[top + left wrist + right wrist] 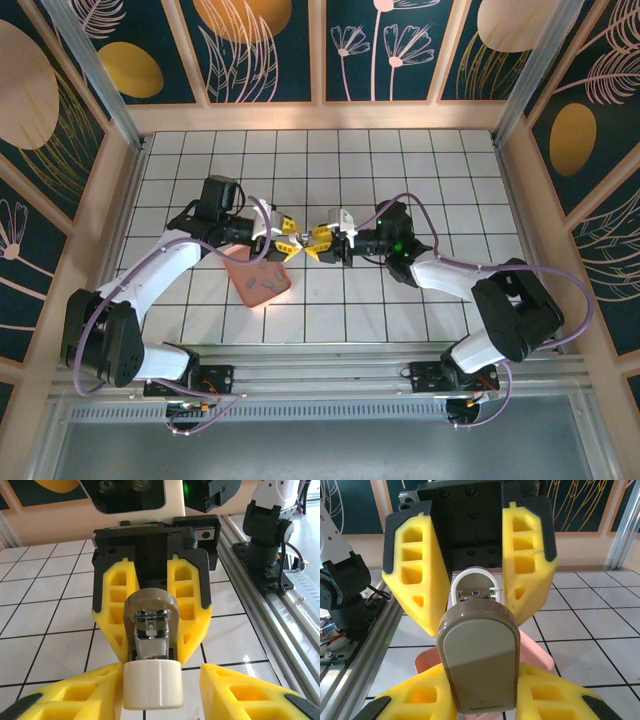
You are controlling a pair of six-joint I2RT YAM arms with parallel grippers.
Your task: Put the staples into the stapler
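Observation:
The stapler hangs in the air between my two grippers, above the table's middle. My right gripper is shut on its taupe base. The white lid points toward the left arm and sits between the fingers of my left gripper. The left finger rests against the lid, and a gap shows before the right finger. The metal magazine is exposed between lid and base. The staples lie as small grey strips in the salmon-pink tray.
The pink tray sits on the white tiled table just below and to the left of the grippers. Aluminium rails run along the near edge. Wooden-framed walls enclose the table on the other three sides.

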